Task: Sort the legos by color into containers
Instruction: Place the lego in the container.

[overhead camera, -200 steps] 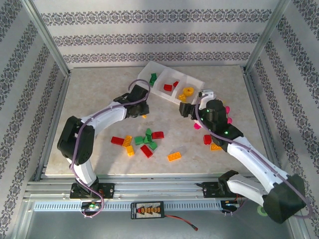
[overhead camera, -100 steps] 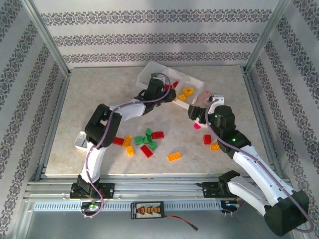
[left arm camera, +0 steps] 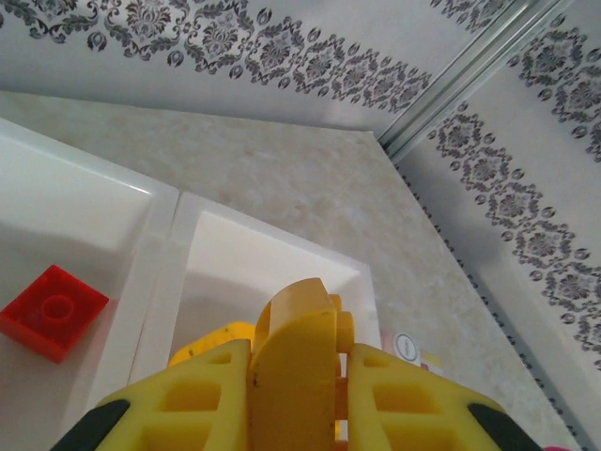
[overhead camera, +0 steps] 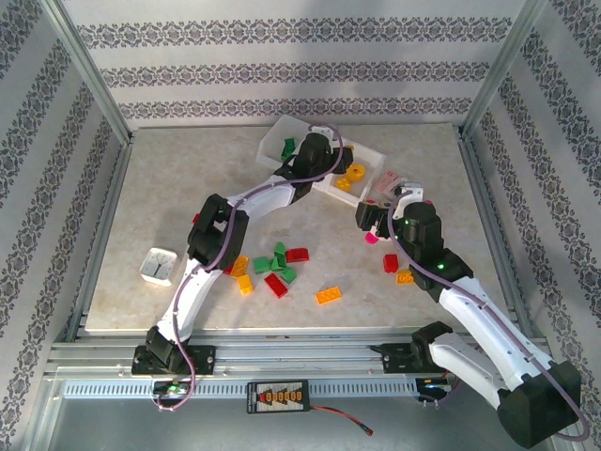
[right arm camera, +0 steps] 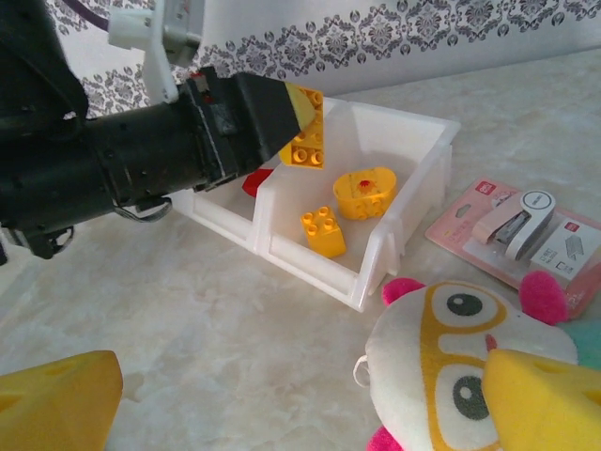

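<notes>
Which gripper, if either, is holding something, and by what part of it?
The left gripper pinches an orange-yellow lego brick by its upper end, above the tray's end compartment. The open right gripper holds nothing.

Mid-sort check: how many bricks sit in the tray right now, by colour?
green bricks: 1
red bricks: 1 in view; the left arm covers part of that compartment
yellow-orange bricks: 2
Total: 4 in view; the gripped brick in the left end effector is not counted.
</notes>
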